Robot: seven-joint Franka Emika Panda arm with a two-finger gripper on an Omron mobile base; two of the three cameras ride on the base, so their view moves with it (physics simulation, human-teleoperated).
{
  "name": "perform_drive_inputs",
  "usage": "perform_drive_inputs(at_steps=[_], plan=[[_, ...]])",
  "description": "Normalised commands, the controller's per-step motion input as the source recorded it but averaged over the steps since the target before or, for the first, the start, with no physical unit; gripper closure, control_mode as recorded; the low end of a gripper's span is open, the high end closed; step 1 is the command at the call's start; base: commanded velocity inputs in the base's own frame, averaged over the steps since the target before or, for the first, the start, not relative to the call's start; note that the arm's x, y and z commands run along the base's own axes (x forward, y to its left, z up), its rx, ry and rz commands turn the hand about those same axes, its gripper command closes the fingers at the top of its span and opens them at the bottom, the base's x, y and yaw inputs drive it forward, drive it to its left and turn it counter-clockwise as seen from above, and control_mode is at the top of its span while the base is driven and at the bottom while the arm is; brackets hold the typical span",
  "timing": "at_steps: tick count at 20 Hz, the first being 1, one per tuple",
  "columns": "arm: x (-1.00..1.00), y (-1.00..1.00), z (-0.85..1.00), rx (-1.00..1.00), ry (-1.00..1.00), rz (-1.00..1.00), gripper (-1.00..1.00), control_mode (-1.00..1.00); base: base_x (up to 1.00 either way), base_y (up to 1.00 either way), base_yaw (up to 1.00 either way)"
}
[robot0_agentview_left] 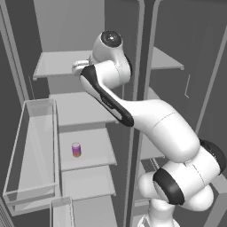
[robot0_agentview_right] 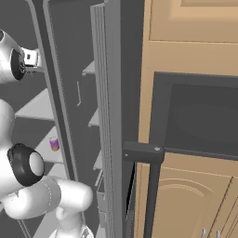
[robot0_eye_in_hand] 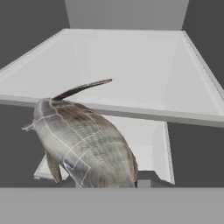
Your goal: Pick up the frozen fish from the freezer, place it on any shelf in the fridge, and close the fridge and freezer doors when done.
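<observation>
The frozen fish point(robot0_eye_in_hand: 85, 144) is in the gripper point(robot0_eye_in_hand: 109, 183), whose fingers are pinched together on its broad body; the fingertips are mostly hidden under the fish, so I judge the grip from how the fish sits right against the hand. It hangs in front of a pale fridge shelf point(robot0_eye_in_hand: 131, 61), its thin tail curving up toward the shelf's front edge, and it does not seem to rest on anything.

From behind, the white arm point(robot0_agentview_left: 133, 111) reaches high into the fridge point(robot0_agentview_left: 66, 26), well above the purple-and-orange can point(robot0_agentview_left: 76, 150) that stands on a lower shelf. A clear bin point(robot0_agentview_left: 31, 150) on the open door is left of that can.

I'd guess the fish handles as a stiff, flat slab: frozen hard, so it won't sag or squash, and light enough for this hand. The scaled skin looks smooth and probably slick, so it could pivot or slide in a narrow pinch. The thick middle of the body looks like the best place to hold it; the tail and fins look thin and liable to snap if bumped against the shelf edge.
</observation>
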Motion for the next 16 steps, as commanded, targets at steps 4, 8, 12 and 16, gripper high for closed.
perform_drive_inputs(at_steps=[4, 8, 12, 16], plan=[[1.00, 0.01, 0.02, 0.00, 0.00, -0.04, 1.00, -1.00, 0.00, 0.00, 0.00], [1.00, 0.00, 0.00, -0.03, 0.00, -0.06, 1.00, -1.00, 0.00, 0.00, 0.00], [1.00, 0.05, 0.00, -0.08, 0.00, -0.07, -1.00, -1.00, 0.00, 0.00, 0.00], [0.67, 0.02, 0.00, -0.05, -0.01, -0.05, -1.00, -1.00, 0.00, 0.00, 0.00]])
